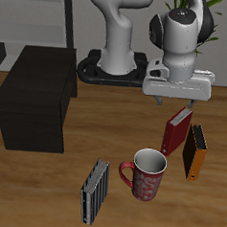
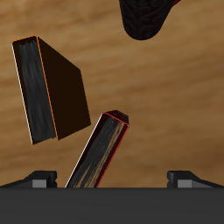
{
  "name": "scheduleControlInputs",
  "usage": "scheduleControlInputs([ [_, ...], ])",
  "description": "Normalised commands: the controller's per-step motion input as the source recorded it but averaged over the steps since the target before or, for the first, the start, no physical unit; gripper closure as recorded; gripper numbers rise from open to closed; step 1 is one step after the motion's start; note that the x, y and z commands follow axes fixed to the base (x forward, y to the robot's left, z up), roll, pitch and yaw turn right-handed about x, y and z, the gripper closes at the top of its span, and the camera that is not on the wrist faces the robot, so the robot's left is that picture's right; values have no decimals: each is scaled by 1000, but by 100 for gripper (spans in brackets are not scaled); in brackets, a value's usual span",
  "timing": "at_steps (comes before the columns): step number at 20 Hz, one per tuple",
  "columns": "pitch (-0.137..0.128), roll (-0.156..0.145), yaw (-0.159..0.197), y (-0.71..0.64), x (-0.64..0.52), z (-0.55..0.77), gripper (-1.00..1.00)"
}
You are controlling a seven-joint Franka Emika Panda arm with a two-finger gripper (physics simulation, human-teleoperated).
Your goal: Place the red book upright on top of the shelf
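Note:
The red book (image 1: 177, 131) stands tilted on the table between the mug and the orange-and-black book. In the wrist view its dark edge (image 2: 101, 153) runs up into the gap between my fingers. My gripper (image 1: 180, 107) is directly above the book's top, jaws wide apart, and neither fingertip (image 2: 39, 179) touches it. In the wrist view the gripper (image 2: 112, 180) is empty. The shelf (image 1: 35, 96), a large matte-black box with a flat top, stands at the far side of the table from the book.
An orange-and-black book (image 1: 194, 152) leans right beside the red one, also seen in the wrist view (image 2: 52, 87). A red patterned mug (image 1: 145, 173) and a grey ribbed book (image 1: 95, 191) stand nearer the front edge. A grey open shelving unit (image 1: 45, 15) is at the back.

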Motion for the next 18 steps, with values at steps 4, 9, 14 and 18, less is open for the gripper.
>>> scheduleControlInputs([
  [4, -42, -6, -7, 93, -58, -200, -100],
  [9, -31, -13, -28, 34, 24, -111, -100],
  [14, -16, 1, -8, 61, 69, -95, -100],
  [18, 12, -18, -34, -35, 85, -153, -100],
])
